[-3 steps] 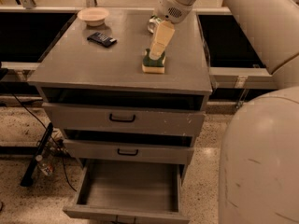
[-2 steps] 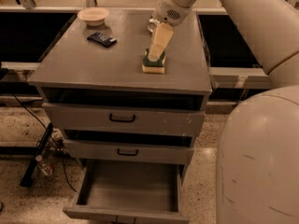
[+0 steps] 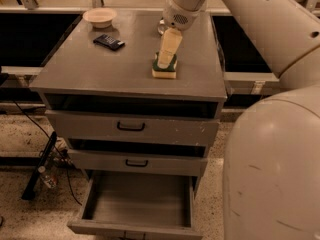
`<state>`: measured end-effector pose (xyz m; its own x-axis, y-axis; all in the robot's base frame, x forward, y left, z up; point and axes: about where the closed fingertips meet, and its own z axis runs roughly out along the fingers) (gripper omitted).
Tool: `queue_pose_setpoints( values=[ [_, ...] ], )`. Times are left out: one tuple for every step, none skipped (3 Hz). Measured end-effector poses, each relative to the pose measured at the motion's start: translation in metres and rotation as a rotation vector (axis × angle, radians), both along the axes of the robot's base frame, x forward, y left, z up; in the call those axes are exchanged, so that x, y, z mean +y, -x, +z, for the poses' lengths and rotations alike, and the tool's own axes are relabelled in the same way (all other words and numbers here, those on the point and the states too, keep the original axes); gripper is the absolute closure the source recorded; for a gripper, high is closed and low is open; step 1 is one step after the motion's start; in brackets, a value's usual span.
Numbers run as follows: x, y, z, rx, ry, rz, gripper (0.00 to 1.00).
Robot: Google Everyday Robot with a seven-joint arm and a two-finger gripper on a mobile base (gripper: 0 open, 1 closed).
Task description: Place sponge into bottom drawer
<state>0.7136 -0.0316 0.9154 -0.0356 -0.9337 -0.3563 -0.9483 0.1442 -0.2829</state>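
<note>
- Camera view looks down on a grey cabinet with three drawers in its front, standing on a speckled floor.
- Sponge lies flat on the cabinet top, right of centre and nearer the front edge than the back. Its dark green layer faces up and its pale yellow foam shows along the near side.
- Gripper reaches down from the upper right on a pale arm, slanting left, with its tip above the green top of the sponge. Cannot tell whether it is spread apart or clamped on the sponge, since only one pale slab shows from this angle.
- Bottom drawer is pulled well out at the foot of the cabinet. Its plain grey inside shows and the front panel is cut by the lower picture edge. It is well below the sponge.
- Top drawer and middle drawer, each with a black handle, sit slightly proud of the carcass with a dark gap above each.
- Flat black packet lies on the top, left of the sponge and well apart from it.
- Shallow pale bowl stands at the back left, just beyond the packet.
- Robot's pale body fills the right foreground.
- Dark cables trail across the floor to the left of the cabinet.
</note>
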Motion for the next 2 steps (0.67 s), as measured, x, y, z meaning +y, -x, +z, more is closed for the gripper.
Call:
queue_pose_setpoints(
  values=[
    [-0.0020, -0.0146, -0.0191, -0.018, 0.163, -0.077, 0.00],
    [-0.0020, -0.0146, -0.0191, -0.018, 0.163, -0.077, 0.00]
  ],
)
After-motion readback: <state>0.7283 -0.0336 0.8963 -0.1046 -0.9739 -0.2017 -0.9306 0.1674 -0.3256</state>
